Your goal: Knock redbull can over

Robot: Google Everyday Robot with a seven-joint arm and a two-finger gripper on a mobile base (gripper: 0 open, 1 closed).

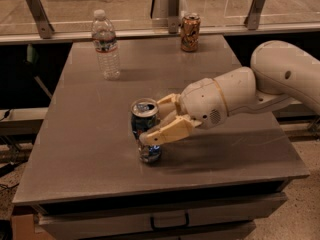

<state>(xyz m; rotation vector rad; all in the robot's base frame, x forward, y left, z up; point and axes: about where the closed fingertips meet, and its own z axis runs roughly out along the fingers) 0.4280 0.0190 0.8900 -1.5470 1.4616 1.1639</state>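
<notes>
The redbull can (144, 124), blue and silver with a silver top, stands near the front middle of the grey table (90, 134), leaning slightly with its top toward the left. My gripper (153, 120) reaches in from the right at the end of the white arm (280, 79). Its tan fingers are closing, with the can between them. The near finger (165, 132) lies across the can's front and touches it. The far finger (167, 102) sits just behind the can's top at the right.
A clear plastic water bottle (106, 46) stands upright at the back left of the table. An orange-brown can (190, 32) stands at the back edge, right of middle. A glass barrier with metal posts (37, 14) runs behind the table. A drawer front (170, 219) sits below.
</notes>
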